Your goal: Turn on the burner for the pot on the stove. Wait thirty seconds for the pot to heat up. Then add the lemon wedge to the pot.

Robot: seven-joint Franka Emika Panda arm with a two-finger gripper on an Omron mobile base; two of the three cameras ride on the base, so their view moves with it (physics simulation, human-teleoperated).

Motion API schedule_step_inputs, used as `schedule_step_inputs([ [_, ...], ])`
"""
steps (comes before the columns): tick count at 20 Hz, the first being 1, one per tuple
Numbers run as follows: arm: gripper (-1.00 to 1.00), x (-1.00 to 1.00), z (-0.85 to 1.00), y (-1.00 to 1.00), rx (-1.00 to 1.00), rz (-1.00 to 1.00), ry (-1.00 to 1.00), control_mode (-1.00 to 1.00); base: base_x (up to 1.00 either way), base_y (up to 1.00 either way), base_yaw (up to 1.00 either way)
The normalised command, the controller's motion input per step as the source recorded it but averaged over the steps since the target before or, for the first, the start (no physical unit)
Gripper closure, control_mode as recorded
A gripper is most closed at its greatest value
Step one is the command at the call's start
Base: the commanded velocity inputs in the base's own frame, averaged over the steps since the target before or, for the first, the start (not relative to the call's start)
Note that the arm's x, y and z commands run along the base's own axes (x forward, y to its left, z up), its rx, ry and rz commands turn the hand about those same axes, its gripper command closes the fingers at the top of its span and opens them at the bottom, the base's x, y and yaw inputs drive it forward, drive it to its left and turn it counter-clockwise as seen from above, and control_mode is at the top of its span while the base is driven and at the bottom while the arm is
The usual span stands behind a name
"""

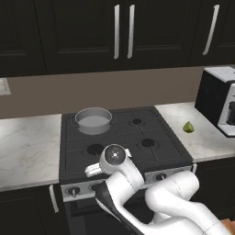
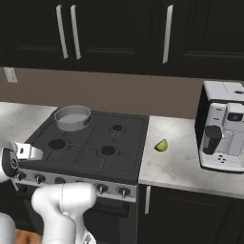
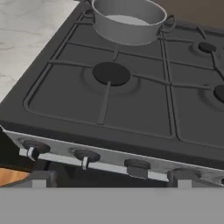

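Note:
The silver-grey pot [image 1: 93, 120] [image 2: 72, 117] [image 3: 127, 19] stands on the back left burner of the black stove [image 1: 137, 137] [image 2: 95, 143] [image 3: 131, 109]. Its inside looks pale and holds nothing that I can see. The yellow-green lemon wedge [image 1: 188, 127] [image 2: 162, 145] lies on the marble counter to the right of the stove. My gripper [image 3: 111, 181] is open and holds nothing. It hovers just in front of the left end of the silver knob strip [image 3: 109, 164], with its fingertips [image 3: 39, 179] wide apart. The dark knobs [image 3: 86, 156] sit just beyond them.
A white and black coffee machine [image 1: 220, 98] [image 2: 224, 131] stands at the back of the right counter [image 2: 181, 167]. A marble counter [image 1: 27, 147] runs left of the stove. Dark upper cabinets [image 1: 124, 32] hang above. My own arm [image 1: 160, 197] fills the space before the oven front.

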Motion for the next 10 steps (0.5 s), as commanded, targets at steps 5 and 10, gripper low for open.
schedule_step_inputs([
  [5, -1.0, -0.14, -0.32, 0.05, 0.0, 0.0, -0.17, -1.0, 0.0, 0.0, 0.0],
  [10, -1.0, -0.02, -0.33, 0.12, 0.0, 0.0, -0.12, -1.0, 0.0, 0.0, 0.0],
])
